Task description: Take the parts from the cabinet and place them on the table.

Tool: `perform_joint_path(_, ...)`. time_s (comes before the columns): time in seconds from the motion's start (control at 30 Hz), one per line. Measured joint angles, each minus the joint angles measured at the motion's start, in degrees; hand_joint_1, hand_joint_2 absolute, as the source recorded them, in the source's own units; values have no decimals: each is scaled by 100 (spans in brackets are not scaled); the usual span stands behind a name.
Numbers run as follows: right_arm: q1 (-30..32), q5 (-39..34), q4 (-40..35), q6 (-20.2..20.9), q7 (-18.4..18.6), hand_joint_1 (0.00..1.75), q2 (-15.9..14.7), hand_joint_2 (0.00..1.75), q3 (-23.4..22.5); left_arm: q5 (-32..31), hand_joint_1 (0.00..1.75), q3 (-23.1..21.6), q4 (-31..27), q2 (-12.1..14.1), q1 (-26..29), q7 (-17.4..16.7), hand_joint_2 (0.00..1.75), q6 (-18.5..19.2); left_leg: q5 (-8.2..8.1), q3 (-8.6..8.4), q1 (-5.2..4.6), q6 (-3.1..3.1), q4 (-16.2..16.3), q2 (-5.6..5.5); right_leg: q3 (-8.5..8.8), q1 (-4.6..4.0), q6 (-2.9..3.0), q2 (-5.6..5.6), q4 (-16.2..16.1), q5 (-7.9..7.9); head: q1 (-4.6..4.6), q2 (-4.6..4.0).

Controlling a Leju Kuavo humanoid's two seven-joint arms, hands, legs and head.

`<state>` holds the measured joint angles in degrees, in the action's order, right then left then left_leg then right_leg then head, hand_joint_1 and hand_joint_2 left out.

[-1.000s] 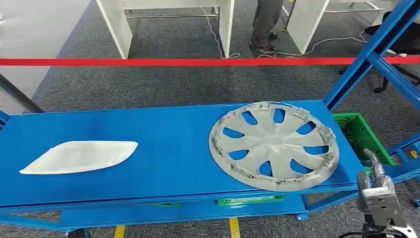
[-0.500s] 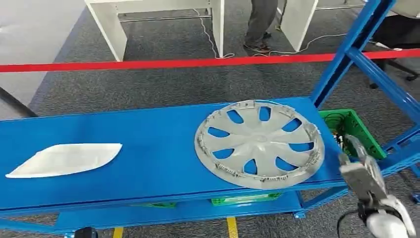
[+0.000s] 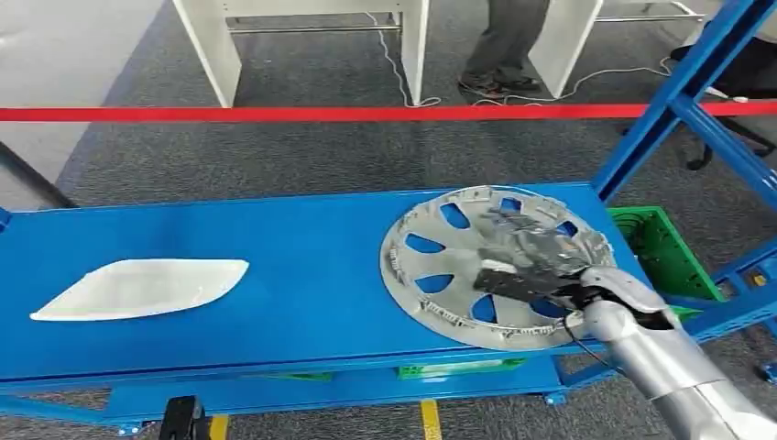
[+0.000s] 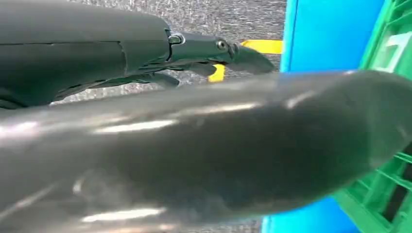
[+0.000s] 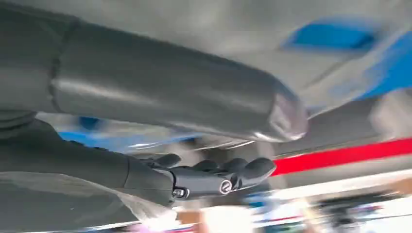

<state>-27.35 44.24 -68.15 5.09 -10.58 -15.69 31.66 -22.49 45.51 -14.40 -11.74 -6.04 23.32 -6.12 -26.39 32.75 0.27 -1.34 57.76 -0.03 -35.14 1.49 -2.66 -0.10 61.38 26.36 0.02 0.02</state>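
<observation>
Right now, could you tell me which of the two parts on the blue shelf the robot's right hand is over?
The round grey wheel cover, at the shelf's right end; the right hand lies across it. The flat white part lies far left, untouched.

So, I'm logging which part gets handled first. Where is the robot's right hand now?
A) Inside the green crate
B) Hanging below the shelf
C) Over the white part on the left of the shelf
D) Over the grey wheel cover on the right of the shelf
D: in the head view the right hand lies over the wheel cover, far from the white part and the green crate.
</observation>
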Motion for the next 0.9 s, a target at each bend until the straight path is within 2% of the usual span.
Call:
perform_joint_path(0.03,-112,-33,74,-57,22,0,-2,0,138,0,0,-9,0,13,15,0,0,-7,-12,25,-23,39,22,-29,67,-30,0,12,-140,134,15,0)
perform_joint_path(0.07,-203,-52,116,-76,26,0,-11,0,247,0,0,-15,4,15,39,-7,0,-7,-19,73,-37,69,85,-60,188,-24,57,26,-293,154,17,0)
perform_joint_path(0.1,-237,-68,157,-92,50,0,-17,0,360,2,0,-17,9,20,67,-7,0,-9,0,101,-34,97,80,-62,140,-37,106,25,-248,157,-9,0)
perform_joint_path(0.17,-253,-70,201,-107,50,0,-20,0,505,2,0,-20,13,22,106,-7,0,-9,11,97,-23,122,73,-61,127,-49,135,36,-229,152,4,0)
perform_joint_path(0.2,-280,-72,221,-109,52,0,-20,0,570,2,0,-22,13,28,103,-7,0,-9,-54,116,-18,162,101,-55,153,-4,184,31,-260,131,11,0)
perform_joint_path(0.23,-322,-74,234,-116,50,0,-22,0,611,2,0,-26,13,26,96,-7,0,-9,-165,171,-21,194,267,-45,159,-4,221,31,-262,134,-13,0)
perform_joint_path(0.27,-368,-74,251,-116,55,0,-24,0,644,0,0,-28,13,26,87,-7,0,-9,-356,336,-12,219,637,-39,159,-4,253,32,-261,137,-24,0)
perform_joint_path(0.33,-390,-76,277,-118,55,0,-24,0,719,0,0,-28,15,26,88,-7,0,-9,-703,781,3,242,1548,-38,162,-19,275,31,-261,144,-22,0)
perform_joint_path(0.37,-386,-74,293,-118,55,0,-26,0,751,0,0,-28,15,26,98,-7,0,-9,-740,945,4,245,1838,-38,165,-25,283,33,-261,150,-24,0)
perform_joint_path(0.4,-384,-74,314,-118,57,0,-26,0,790,0,0,-28,17,26,109,-7,0,-9,-643,979,4,236,1834,-38,171,-29,286,36,-261,153,-22,0)
perform_joint_path(0.43,-392,-74,325,-118,57,0,-26,0,815,2,0,-28,22,26,110,-7,0,-9,-424,900,3,218,1597,-38,179,-34,288,44,-261,158,-26,0)
perform_joint_path(0.5,-424,-79,332,-125,57,0,-26,0,856,2,0,-31,24,26,102,-9,0,-9,122,506,-6,148,648,-39,212,-38,271,50,-261,173,-22,0)
perform_joint_path(0.53,-438,-83,334,-144,57,0,-26,0,876,0,0,-31,24,28,101,-17,0,-7,229,357,-18,108,259,-41,214,-37,262,49,-266,182,-22,0)
perform_joint_path(0.57,-455,-92,343,-175,57,0,-26,0,893,0,0,-31,26,28,92,-37,0,-4,174,286,-39,102,142,-41,191,-82,231,61,-246,197,-20,0)
perform_joint_path(0.67,-452,-138,350,-314,0,0,-26,0,961,-5,0,-35,28,24,87,-63,0,11,129,293,-55,85,111,-39,185,-58,143,53,-300,163,-18,0)
perform_joint_path(0.7,-455,-140,349,-370,-13,0,-26,0,979,-7,0,-35,28,24,83,-66,0,11,163,262,-19,42,32,-35,192,-62,101,53,-298,188,-15,0)
perform_joint_path(0.73,-448,-135,347,-439,-13,0,-20,0,996,-4,0,-35,28,15,79,-66,0,9,187,211,3,21,-8,-32,144,-55,90,49,-263,237,-11,0)
perform_joint_path(0.77,-448,-116,323,-544,-2,0,24,0,1020,-7,0,-37,28,15,66,-66,0,9,197,201,-5,4,-33,-32,67,-80,74,37,-73,385,11,0)
perform_joint_path(0.8,-441,-78,288,-654,37,0,48,0,1033,-4,0,-37,28,11,61,-63,0,-7,200,210,-7,-10,-30,-31,-131,-80,76,36,359,612,28,0)
perform_joint_path(0.83,-400,-37,242,-750,85,0,101,0,1044,-4,0,-37,28,7,65,-61,0,-13,200,210,-12,-11,-28,-31,-306,-80,74,37,737,772,24,0)
perform_joint_path(0.87,-270,27,157,-936,166,0,186,0,1055,-4,0,-37,28,2,77,-46,0,-26,193,209,-14,-21,-27,-30,-561,-80,66,38,1238,922,26,0)
perform_joint_path(0.9,-156,81,91,-1096,228,0,243,0,1062,-4,0,-37,28,2,83,-26,0,-46,190,206,-13,-24,-25,-30,-653,-78,65,35,1391,921,26,0)
